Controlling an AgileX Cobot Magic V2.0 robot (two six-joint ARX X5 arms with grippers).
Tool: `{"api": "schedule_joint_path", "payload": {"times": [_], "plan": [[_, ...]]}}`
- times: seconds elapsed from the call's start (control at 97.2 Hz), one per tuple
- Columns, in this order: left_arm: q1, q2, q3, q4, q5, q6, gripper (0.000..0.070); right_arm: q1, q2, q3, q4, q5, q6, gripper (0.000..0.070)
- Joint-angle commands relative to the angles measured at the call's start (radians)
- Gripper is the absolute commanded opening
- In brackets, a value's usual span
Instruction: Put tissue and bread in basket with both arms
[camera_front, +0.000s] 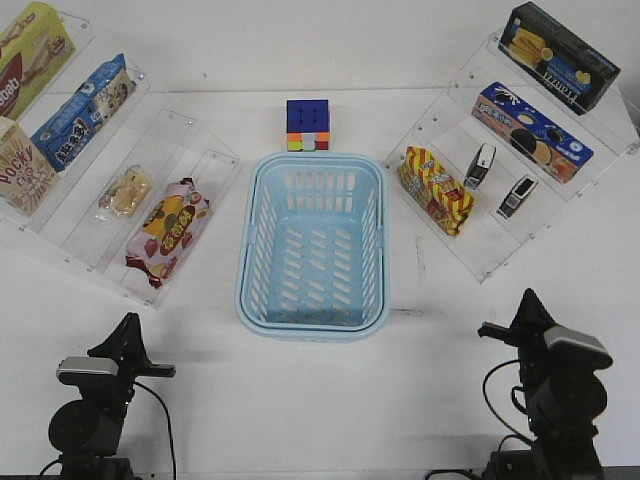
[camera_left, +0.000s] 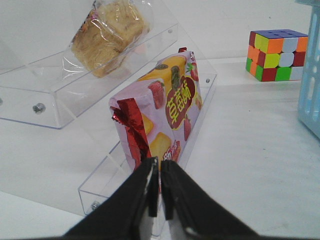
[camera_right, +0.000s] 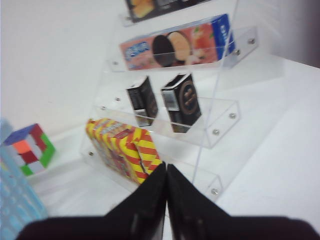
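Note:
The light-blue basket (camera_front: 312, 245) stands empty at the table's middle; its edge shows in the left wrist view (camera_left: 312, 75) and the right wrist view (camera_right: 15, 200). The bread (camera_front: 127, 191), a golden bun in clear wrap, lies on the left clear shelf (camera_left: 107, 32). The tissue (camera_front: 480, 166), a slim black pack with a white panel, stands on the right shelf (camera_right: 142, 101). My left gripper (camera_front: 128, 325) (camera_left: 160, 161) is shut and empty near the table's front, pointing at the left shelf. My right gripper (camera_front: 527, 300) (camera_right: 166, 166) is shut and empty, pointing at the right shelf.
A red-and-yellow snack bag (camera_front: 167, 230) (camera_left: 160, 110) lies below the bread. A similar pack (camera_front: 517, 195) (camera_right: 182, 102) stands beside the tissue, and a striped bag (camera_front: 435, 190) (camera_right: 125, 150) lies on the step below. A colour cube (camera_front: 308, 125) sits behind the basket. Boxes fill the upper shelves.

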Motion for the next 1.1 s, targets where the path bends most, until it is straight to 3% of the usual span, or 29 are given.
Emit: {"api": "schedule_joint_path", "payload": {"times": [0.0,0.051,0.154,0.226,0.494,0.782,0.833,0.936,1.019,1.091], "plan": [[0.001,-0.001,-0.020,0.016,0.003,0.005,0.0001,-0.001,0.158,0.100,0.000,-0.005,-0.060,0.0006],[0.001,-0.001,-0.020,0.016,0.003,0.005,0.0001,-0.001,0.257,0.172,-0.003,-0.015,-0.089,0.0101],[0.001,-0.001,-0.020,0.016,0.003,0.005,0.0001,-0.001,0.447,0.312,-0.018,-0.014,-0.119,0.0437],[0.001,-0.001,-0.020,0.016,0.003,0.005,0.0001,-0.001,0.573,0.407,-0.029,-0.012,-0.154,0.0469],[0.001,-0.001,-0.020,0.016,0.003,0.005,0.0001,-0.025,0.948,0.672,-0.042,0.036,-0.214,0.0466],[0.001,-0.001,-0.020,0.016,0.003,0.005,0.0001,-0.075,1.160,0.769,-0.019,0.048,-0.206,0.0447],[0.001,-0.001,-0.020,0.016,0.003,0.005,0.0001,-0.079,1.177,0.769,-0.007,0.048,-0.206,0.0392],[0.001,-0.001,-0.020,0.016,0.003,0.005,0.0001,-0.090,1.199,0.769,0.006,0.041,-0.206,0.0215],[0.001,-0.001,-0.020,0.016,0.003,0.005,0.0001,-0.098,1.204,0.769,0.014,0.036,-0.206,0.0003],[0.001,-0.001,-0.020,0.016,0.003,0.005,0.0001,-0.099,1.201,0.773,0.013,0.027,-0.212,0.0000]]}}
